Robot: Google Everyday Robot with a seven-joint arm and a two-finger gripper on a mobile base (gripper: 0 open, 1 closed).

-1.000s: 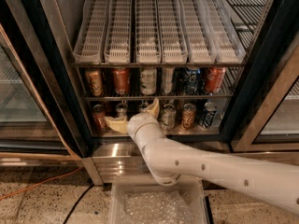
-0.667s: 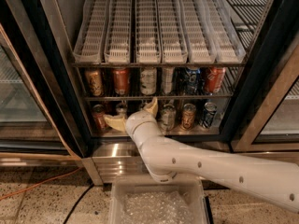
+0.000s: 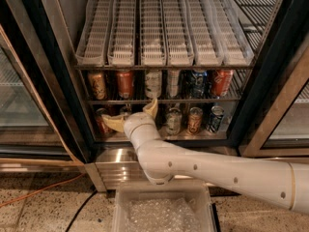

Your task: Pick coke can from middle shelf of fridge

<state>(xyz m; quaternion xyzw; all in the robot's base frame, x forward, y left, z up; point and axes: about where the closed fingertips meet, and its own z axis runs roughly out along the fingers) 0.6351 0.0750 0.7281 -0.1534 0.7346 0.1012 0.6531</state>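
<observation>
- The coke can (image 3: 125, 83) stands upright on the middle shelf (image 3: 227, 99) of the fridge (image 3: 268, 62). It is second from the shelf's left end, just behind the front edge bar.
- An orange-tan can (image 3: 98, 85) stands on its left and a pale silver can (image 3: 153, 83) on its right. Both are close; I cannot tell whether they touch it.
- The gripper (image 3: 129, 111) sits lower than the can, about level with the front bar and in front of the bottom row of cans. Its fingers (image 3: 113, 123) are splayed wide and hold nothing, one pointing to the left edge and the other up at the bar.
- To my eye the wrist needs to rise clear of the front bar and turn, so that one finger lines up on each side of the can.
- The approach should come in level from the front edge, since the rack of white lanes (image 3: 164, 28) hangs low overhead.
- The side gaps look tight, so narrowing the spread before entry would spare the neighbours a knock.
- The fingers should close only once the can sits deep between them.
- The red can with markings (image 3: 221, 82) near the right end is the wrong one.
</observation>
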